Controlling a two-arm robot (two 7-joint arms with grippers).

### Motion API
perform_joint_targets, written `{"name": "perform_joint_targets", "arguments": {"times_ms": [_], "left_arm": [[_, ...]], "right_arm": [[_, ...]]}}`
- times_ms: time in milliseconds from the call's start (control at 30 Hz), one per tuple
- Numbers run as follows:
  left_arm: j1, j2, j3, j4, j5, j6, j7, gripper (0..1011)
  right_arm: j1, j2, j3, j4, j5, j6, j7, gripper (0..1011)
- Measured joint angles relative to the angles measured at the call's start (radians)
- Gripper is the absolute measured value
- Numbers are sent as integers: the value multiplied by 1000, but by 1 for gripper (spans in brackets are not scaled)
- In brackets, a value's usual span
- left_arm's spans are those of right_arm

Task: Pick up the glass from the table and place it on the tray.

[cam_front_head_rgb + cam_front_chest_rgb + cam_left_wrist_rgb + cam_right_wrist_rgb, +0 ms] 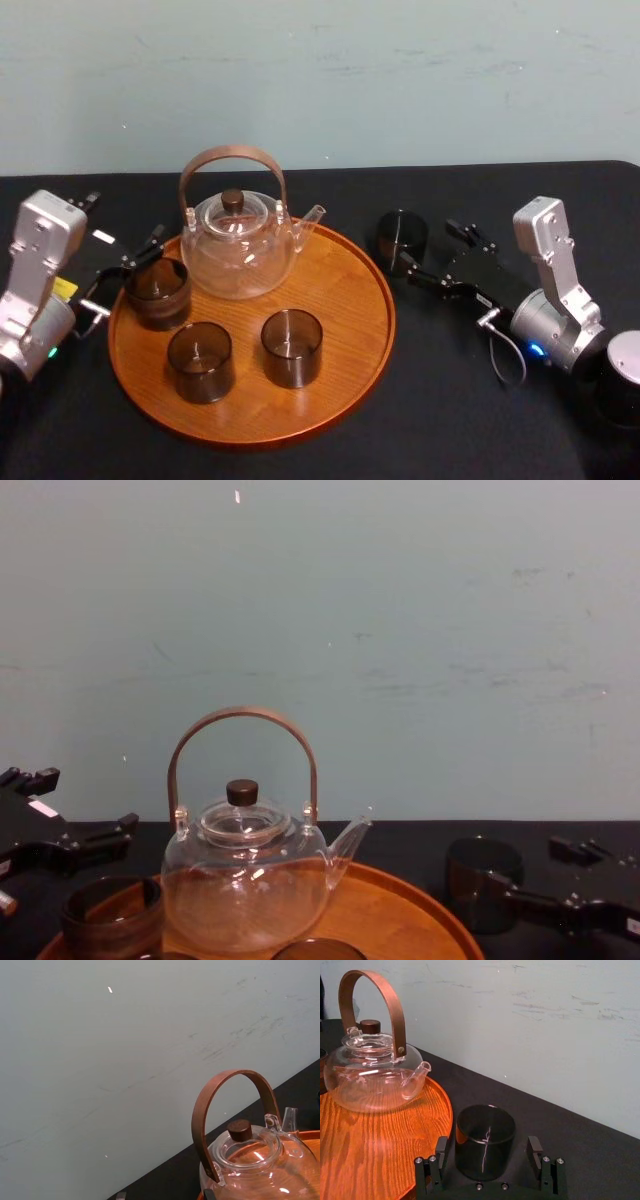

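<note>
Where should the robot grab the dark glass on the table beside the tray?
By its round side wall, from the robot's right, away from the tray. The dark glass stands upright with straight sides, and the open right gripper has a finger on each side of it. The left gripper sits by the tray.

table point(450, 420): matte black | on it: tray point(335, 272), round wooden | 1 dark glass point(402, 238) just right of tray
</note>
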Motion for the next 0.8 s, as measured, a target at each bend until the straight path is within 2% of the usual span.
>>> {"name": "perform_joint_targets", "arguments": {"times_ms": [800], "left_arm": [[0,0,0,0,0,0,0,1001]], "right_arm": [[162,-60,-27,224,-13,-63,45,1002]]}}
